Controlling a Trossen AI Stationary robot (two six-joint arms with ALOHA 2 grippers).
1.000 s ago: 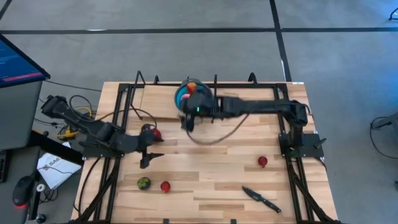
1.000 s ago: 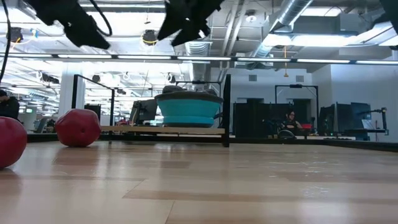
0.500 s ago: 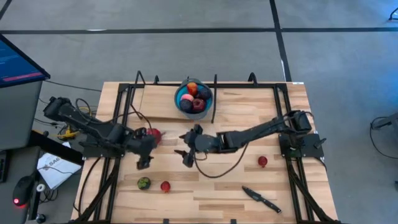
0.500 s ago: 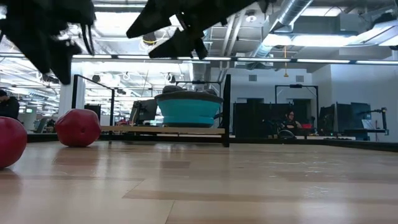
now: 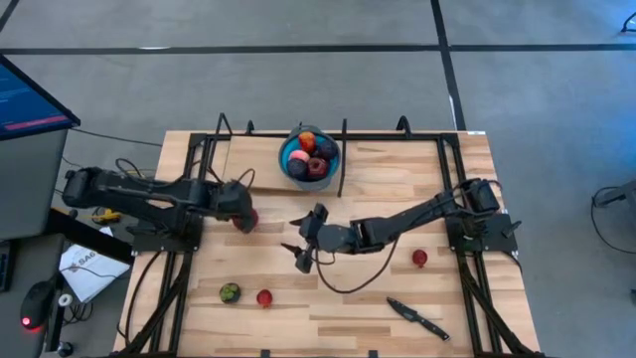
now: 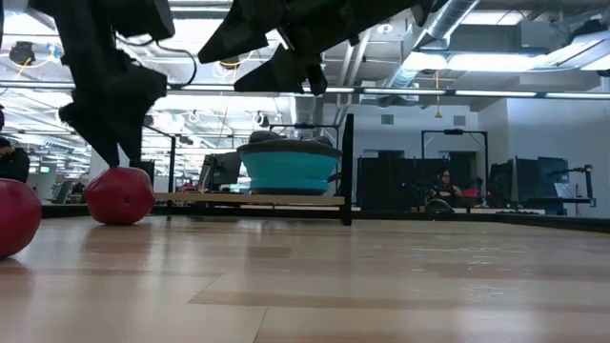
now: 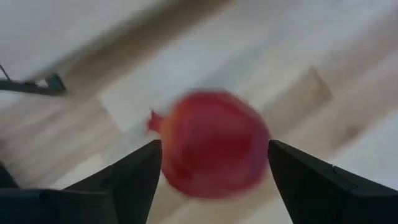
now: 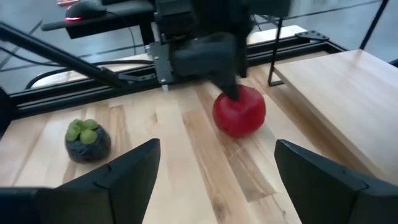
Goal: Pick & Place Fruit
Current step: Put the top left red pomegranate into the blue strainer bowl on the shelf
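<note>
A red fruit (image 5: 248,218) rests on the table at the left of the middle. My left gripper (image 5: 240,212) is open right above it. In the left wrist view the two fingers (image 7: 134,177) stand on either side of the fruit (image 7: 211,146). My right gripper (image 5: 302,251) is open and empty over the table's middle, and its wrist view (image 8: 217,143) looks toward the red fruit (image 8: 239,111). A blue bowl (image 5: 286,149) at the far middle holds several fruit. A greenish-topped dark fruit (image 5: 230,292) and two more red fruit (image 5: 264,296) (image 5: 419,258) lie on the table. My left gripper comes at the red fruit from above, fingers pointing down, one on each side of it (image 7: 171,155). I cannot tell whether the fingers touch it. The fruit sits on the table.
A black-handled knife (image 5: 417,317) lies near the front right. A raised wooden board (image 5: 248,164) and a black frame (image 5: 343,149) stand around the bowl at the far edge. Cables trail from both arms across the table.
My right gripper has left the bowl and gone toward the near edge, lower, to the table's middle. My left gripper has gone toward the far edge and come down over the red fruit, which has stayed in place.
</note>
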